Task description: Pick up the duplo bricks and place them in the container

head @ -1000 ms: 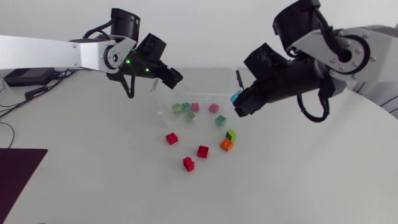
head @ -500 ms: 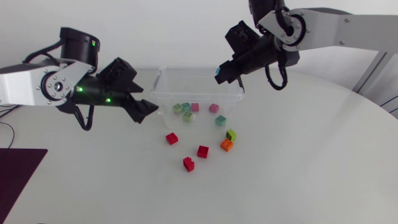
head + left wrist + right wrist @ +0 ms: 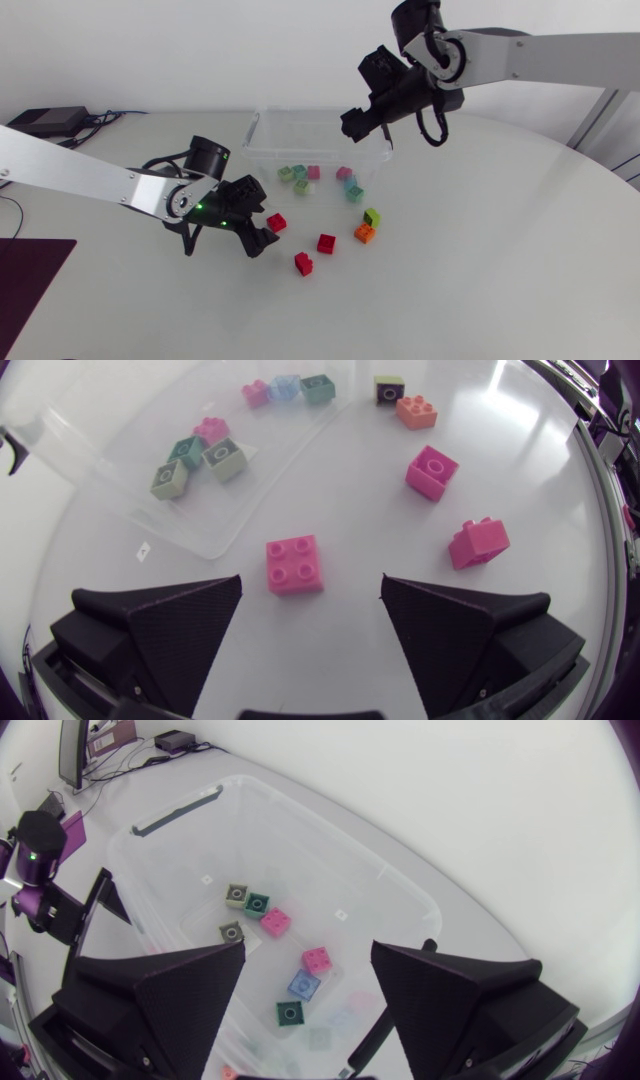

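Left tool (image 3: 257, 241) wide open, empty, low over counter (image 3: 480, 280), red brick (image 3: 295, 564) just ahead. Right tool (image 3: 352, 122) open, empty, above container (image 3: 264, 158).

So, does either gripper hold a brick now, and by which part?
Nothing is held. The left gripper is open over a red brick on the table, not touching it; the right gripper is open above the container, empty.
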Controlling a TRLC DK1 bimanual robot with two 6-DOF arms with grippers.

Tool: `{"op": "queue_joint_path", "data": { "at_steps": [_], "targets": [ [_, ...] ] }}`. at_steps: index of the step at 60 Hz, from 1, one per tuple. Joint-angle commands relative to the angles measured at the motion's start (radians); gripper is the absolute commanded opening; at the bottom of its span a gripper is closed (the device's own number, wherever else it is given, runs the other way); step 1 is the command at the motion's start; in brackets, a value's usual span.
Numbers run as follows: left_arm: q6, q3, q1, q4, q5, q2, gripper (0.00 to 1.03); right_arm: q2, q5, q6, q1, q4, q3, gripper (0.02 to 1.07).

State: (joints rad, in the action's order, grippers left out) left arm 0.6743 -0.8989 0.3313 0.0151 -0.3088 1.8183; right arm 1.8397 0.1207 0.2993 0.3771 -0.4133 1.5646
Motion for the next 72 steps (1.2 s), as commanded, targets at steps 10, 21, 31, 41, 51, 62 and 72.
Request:
{"op": "queue_joint_path", "data": {
  "at_steps": [10,21,31,41,51,62,72],
  "targets": [
    [-0.018,-0.057,0.018,0.091,0.027,0.102,0.97,-0.275,0.033,-0.002,-0.009,0.048,-0.258,1.01],
    [-0.021,-0.066,0.015,0.132,0.056,0.141,0.96,-0.456,0.043,-0.017,-0.040,0.097,-0.482,1.01],
    [-0.021,-0.077,0.020,0.132,0.057,0.159,0.79,-0.528,0.046,-0.055,-0.103,0.180,-0.680,1.00],
    [-0.028,-0.087,0.026,0.140,0.060,0.176,0.37,-0.508,0.040,-0.086,-0.096,0.251,-0.790,1.00],
    [-0.028,-0.052,0.034,0.140,0.060,0.127,0.35,-0.410,0.030,-0.101,-0.064,0.288,-0.798,1.00],
    [-0.024,0.009,0.034,0.128,0.062,0.012,0.34,-0.227,0.017,-0.109,-0.064,0.306,-0.716,0.97],
    [-0.022,0.045,0.015,0.068,0.062,-0.178,0.34,-0.108,-0.021,-0.108,-0.055,0.329,-0.635,0.96]
  ]
}}
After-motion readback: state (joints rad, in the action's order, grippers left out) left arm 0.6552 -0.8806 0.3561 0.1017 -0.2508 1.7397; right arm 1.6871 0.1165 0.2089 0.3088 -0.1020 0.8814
